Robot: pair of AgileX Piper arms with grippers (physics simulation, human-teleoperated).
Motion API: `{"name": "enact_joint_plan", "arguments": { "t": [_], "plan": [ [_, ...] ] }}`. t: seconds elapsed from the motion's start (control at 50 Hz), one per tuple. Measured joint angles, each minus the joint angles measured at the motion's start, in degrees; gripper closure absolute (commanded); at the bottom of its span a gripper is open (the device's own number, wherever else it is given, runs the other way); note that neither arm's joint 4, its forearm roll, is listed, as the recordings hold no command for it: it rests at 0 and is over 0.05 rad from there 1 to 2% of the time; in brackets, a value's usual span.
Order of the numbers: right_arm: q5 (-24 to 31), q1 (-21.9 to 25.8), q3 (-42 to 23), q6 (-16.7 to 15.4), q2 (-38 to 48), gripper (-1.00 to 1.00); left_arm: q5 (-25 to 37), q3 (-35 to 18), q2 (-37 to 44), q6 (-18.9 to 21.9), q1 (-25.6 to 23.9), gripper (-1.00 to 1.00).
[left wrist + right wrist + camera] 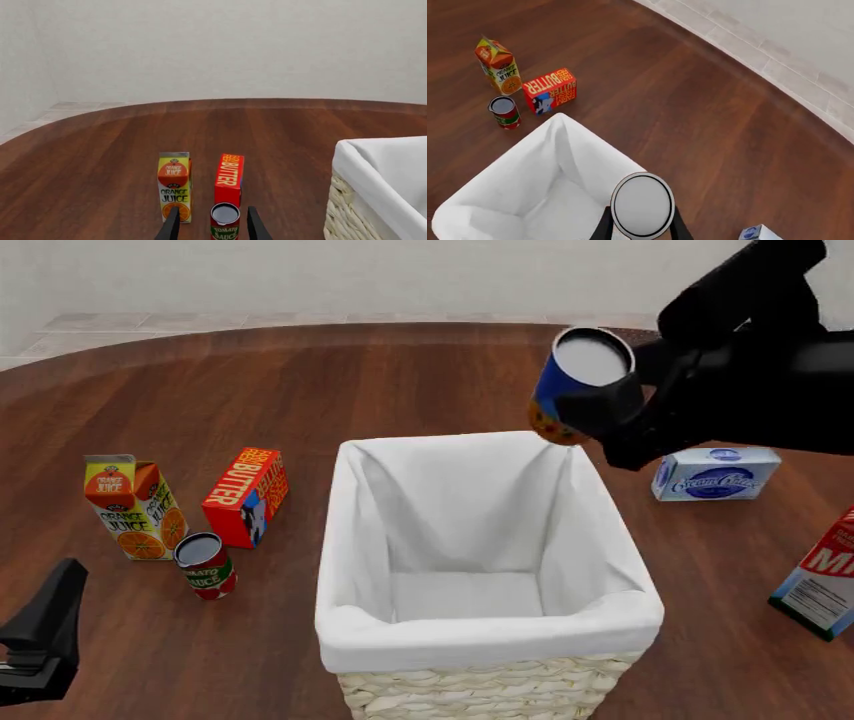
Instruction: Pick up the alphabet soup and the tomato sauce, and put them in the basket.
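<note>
1. My right claw (597, 405) grips the soup (583, 385), tilted, in the air over the far right corner of the basket (487, 650).
2. My left claw (212, 225) stands spread on either side of the sauce (225, 221), not touching it.
3. The sauce stands upright on the counter (400, 380), just before the butter (247, 495) and beside the juice (130, 508), left of the basket.

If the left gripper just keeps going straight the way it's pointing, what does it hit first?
Most likely the tomato sauce, which sits upright between the open fingertips of the left gripper in its wrist view. The butter box stands just behind it. How far the can is from the fingers is hard to judge.
</note>
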Motion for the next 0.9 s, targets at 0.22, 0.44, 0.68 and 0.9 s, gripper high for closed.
{"name": "enact_joint_plan", "arguments": {
  "t": [0.22, 0.44, 0.68, 0.9],
  "plan": [
    [-0.5, 2.2, 0.6, 0.1, 1.8, 1.0, 0.0, 0.0, 0.0, -0.1, 0.1, -1.0],
    [-0.8, 3.2, 1.4, -0.2, 2.9, 1.0, 0.0, 0.0, 0.1, 0.0, 0.1, -1.0],
    [-0.8, 3.9, 2.4, -0.4, 3.5, 1.0, 0.1, 0.0, 0.0, 0.0, 0.1, -1.0],
    [-0.9, 5.0, 3.7, -0.4, 3.9, 1.0, 0.1, 0.0, 0.0, 0.0, 0.1, -1.0]
  ]
}}
